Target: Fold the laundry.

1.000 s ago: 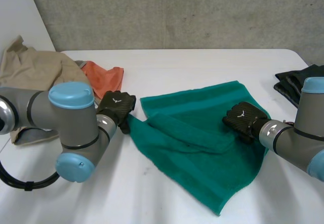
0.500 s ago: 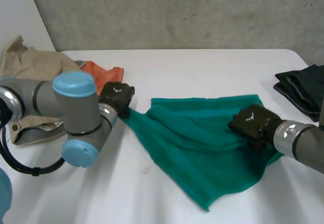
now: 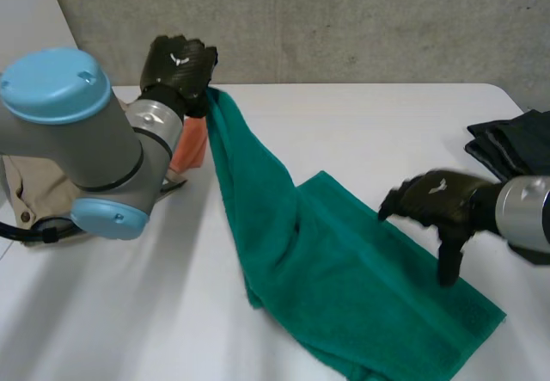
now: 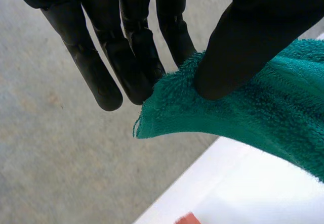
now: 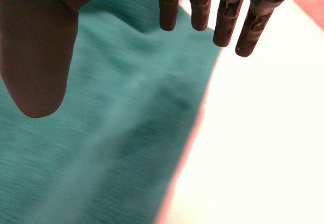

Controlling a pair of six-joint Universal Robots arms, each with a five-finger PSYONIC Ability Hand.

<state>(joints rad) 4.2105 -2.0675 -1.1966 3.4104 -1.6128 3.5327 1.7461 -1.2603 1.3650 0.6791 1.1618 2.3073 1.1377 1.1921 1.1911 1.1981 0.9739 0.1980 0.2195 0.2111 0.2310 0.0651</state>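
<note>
Up at ten o'clock, left hand pinches the towel corner, thumb against fingers; right hand, three o'clock, fingers spread, maybe grazing it.

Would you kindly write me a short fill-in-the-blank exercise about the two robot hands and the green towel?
The left robot hand pinches a ____ of the green towel. The right robot hand, above the towel, is ____ and holds nothing. The small cloth beside the towel is ____ in colour.
Missing words: corner; open; orange.
</note>
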